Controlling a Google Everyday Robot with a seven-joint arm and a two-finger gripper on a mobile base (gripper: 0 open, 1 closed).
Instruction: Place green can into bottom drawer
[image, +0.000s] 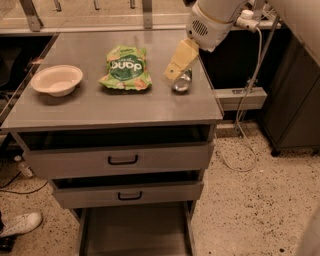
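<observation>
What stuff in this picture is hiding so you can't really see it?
1. Green can, camera view: the gripper, low over the right rear of the table, covers most of it. Whether it holds the can is unclear.
2. Bottom drawer, camera view: its front is cut off by the picture's lower edge.
3. Two handled drawers, camera view: shadow hides their insides.
</observation>
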